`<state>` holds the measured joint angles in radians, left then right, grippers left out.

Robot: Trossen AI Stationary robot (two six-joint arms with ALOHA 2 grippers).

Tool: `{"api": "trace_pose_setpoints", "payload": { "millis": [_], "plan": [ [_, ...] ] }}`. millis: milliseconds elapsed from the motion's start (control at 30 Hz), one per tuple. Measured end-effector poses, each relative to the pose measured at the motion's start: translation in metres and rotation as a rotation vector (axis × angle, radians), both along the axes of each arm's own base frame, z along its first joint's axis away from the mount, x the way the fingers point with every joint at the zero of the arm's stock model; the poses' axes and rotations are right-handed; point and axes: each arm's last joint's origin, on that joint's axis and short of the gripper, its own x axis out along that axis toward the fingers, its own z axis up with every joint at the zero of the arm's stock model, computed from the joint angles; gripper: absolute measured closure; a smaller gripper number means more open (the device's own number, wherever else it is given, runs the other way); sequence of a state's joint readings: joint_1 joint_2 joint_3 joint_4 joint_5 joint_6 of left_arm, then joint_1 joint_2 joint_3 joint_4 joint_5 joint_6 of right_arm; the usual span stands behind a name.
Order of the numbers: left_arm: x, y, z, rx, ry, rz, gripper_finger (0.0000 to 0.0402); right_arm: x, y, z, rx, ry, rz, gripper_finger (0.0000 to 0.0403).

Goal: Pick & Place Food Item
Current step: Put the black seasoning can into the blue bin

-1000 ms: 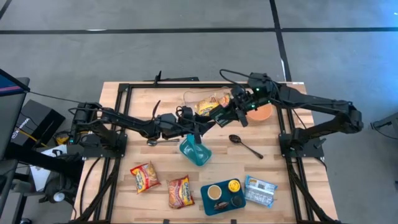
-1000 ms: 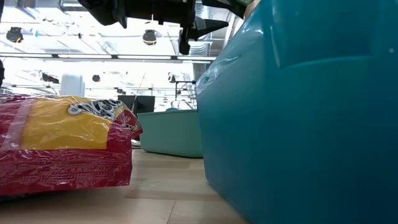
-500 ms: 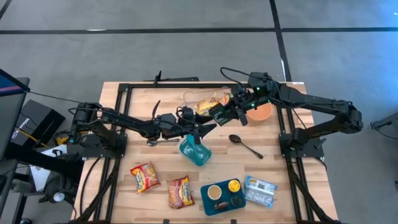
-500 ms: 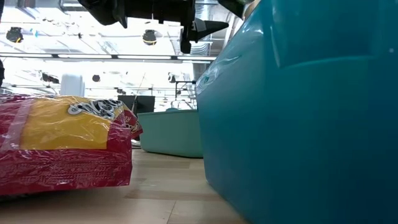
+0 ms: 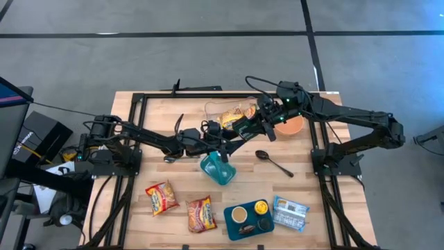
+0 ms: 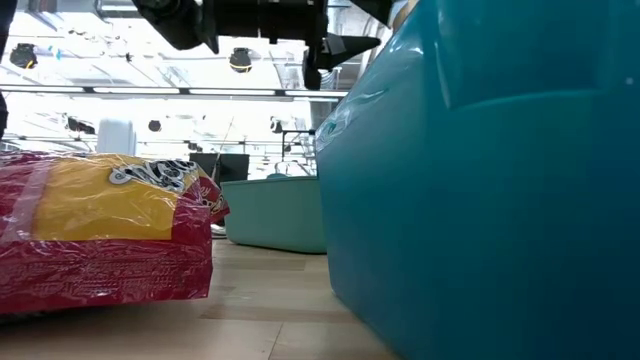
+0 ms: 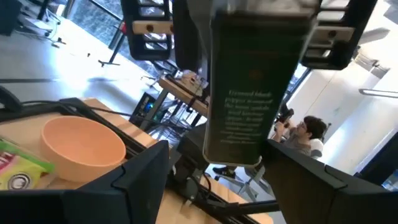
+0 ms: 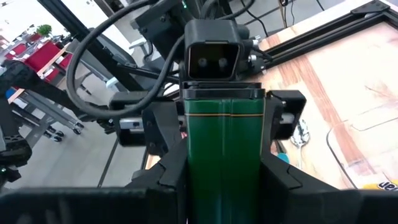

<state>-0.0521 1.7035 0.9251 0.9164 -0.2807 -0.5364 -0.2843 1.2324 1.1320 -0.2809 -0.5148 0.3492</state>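
- I have the right gripper [image 8: 224, 180] clamped on a dark green box [image 8: 224, 134]; both fingers press its sides, and the box is held in the air, off the table [image 5: 159, 111].
- In the high view that box [image 5: 243, 127] sits above and just beyond the teal bin [image 5: 218, 169], between the two grippers.
- My left gripper [image 7: 211, 171] has its fingers spread wide, one on each side of the box [image 7: 252, 87], not pressing it. I read it as released.
- In the high view the left gripper [image 5: 225, 144] hangs over the bin's far edge.
- An orange bowl [image 5: 291, 125] lies beyond the bin, to its right, under the right arm.
- A yellow snack bag [image 5: 232, 114] lies beyond the bin, next to the box.
- A black spoon [image 5: 272, 161] lies on the table, right of the bin.
- Two red and yellow packets [image 5: 161, 196] [image 5: 201, 214] lie nearer than the bin, to its left.
- A blue tray [image 5: 248, 219] with food in it lies nearer than the bin, with a blue packet [image 5: 291, 212] touching its right side.
- A person [image 7: 305, 134] shows far off in the room.
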Motion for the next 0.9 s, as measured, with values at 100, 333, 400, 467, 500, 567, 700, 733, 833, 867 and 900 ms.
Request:
{"api": "trace_pose_setpoints", "payload": {
  "millis": [100, 333, 400, 467, 500, 567, 700, 733, 833, 867, 900],
  "plan": [
    [0.0070, -0.0004, 0.0002, 0.000, -0.004, -0.001, 0.0150, 0.0005, 0.0023, -0.0003, 0.000, 0.003, 0.007, 0.0291],
    [0.0100, 0.0005, 0.0036, 0.029, -0.014, 0.007, 0.0155, 0.0012, 0.0051, -0.0005, -0.004, 0.006, 0.003, 0.0291],
    [0.0101, 0.0004, 0.0036, 0.029, -0.013, 0.006, 0.0162, 0.0013, 0.0051, -0.0006, -0.003, 0.007, 0.003, 0.0291],
    [0.0101, 0.0003, 0.0033, 0.029, -0.009, 0.005, 0.0173, 0.0014, 0.0050, -0.0010, -0.003, 0.010, 0.002, 0.0291],
    [0.0101, 0.0003, 0.0034, 0.029, -0.010, 0.005, 0.0180, 0.0014, 0.0052, -0.0010, -0.003, 0.011, 0.003, 0.0291],
    [0.0100, 0.0003, 0.0041, 0.029, -0.018, 0.005, 0.0194, 0.0015, 0.0051, -0.0009, -0.004, 0.009, 0.000, 0.0291],
    [0.0100, -0.0005, 0.0042, 0.030, -0.019, -0.002, 0.0224, 0.0015, 0.0051, -0.0008, -0.005, 0.009, 0.000, 0.0291],
    [0.0100, -0.0014, 0.0043, 0.030, -0.018, -0.003, 0.0231, 0.0015, 0.0051, -0.0009, -0.007, 0.009, 0.001, 0.0291],
    [0.0099, -0.0017, 0.0046, 0.030, -0.017, -0.005, 0.0251, 0.0015, 0.0051, -0.0009, -0.007, 0.009, 0.001, 0.0291],
    [0.0099, -0.0017, 0.0046, 0.030, -0.017, -0.005, 0.0257, 0.0015, 0.0051, -0.0009, -0.006, 0.009, 0.002, 0.0290],
    [0.0099, -0.0017, 0.0046, 0.030, -0.017, -0.005, 0.0262, 0.0015, 0.0052, -0.0009, -0.006, 0.009, 0.002, 0.0290]
  ]
}}
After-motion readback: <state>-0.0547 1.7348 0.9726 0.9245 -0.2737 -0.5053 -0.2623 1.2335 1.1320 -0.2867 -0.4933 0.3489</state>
